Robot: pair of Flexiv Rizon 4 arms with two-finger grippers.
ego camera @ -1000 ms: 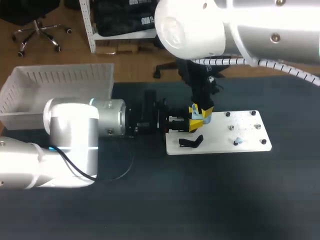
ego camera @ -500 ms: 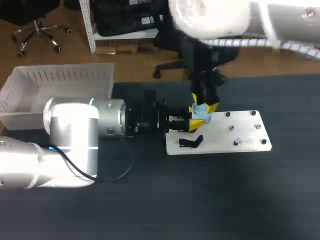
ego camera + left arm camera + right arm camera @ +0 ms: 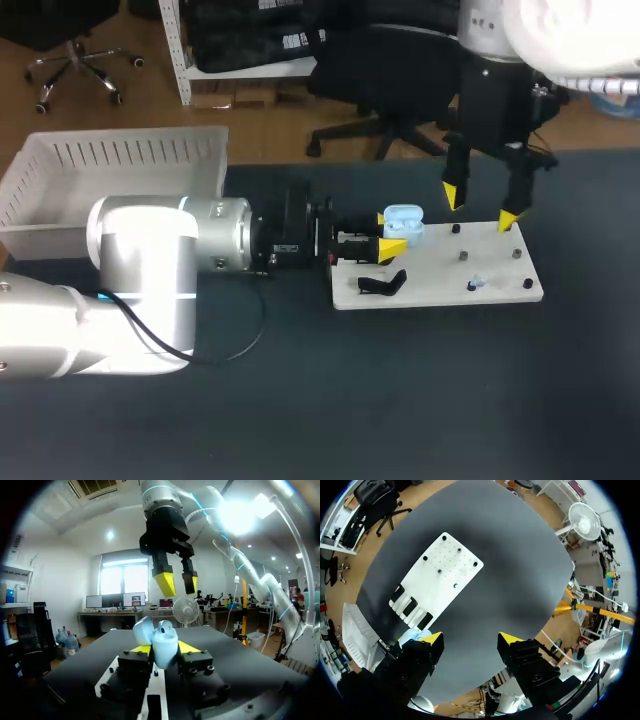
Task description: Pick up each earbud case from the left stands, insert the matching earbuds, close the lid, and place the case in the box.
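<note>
A light-blue earbud case (image 3: 404, 224) with its lid up sits between the yellow fingers of my left gripper (image 3: 388, 233), which is shut on it at the left end of the white board (image 3: 440, 272). In the left wrist view the case (image 3: 162, 639) stands upright in that gripper (image 3: 164, 650), and my right gripper (image 3: 174, 582) hangs above and beyond it. In the head view my right gripper (image 3: 482, 205) is open and empty, raised over the board's far edge to the right of the case. A small earbud (image 3: 476, 283) rests on the board.
A black stand (image 3: 383, 285) lies on the board's near-left corner, and several dark pegs (image 3: 463, 256) stick up from the board. A white basket (image 3: 110, 190) stands at the table's back left. The right wrist view looks down on the board (image 3: 439, 580) from high up.
My right gripper, which was down at the case, has opened, risen and moved to the right. The left gripper has kept still with the case.
</note>
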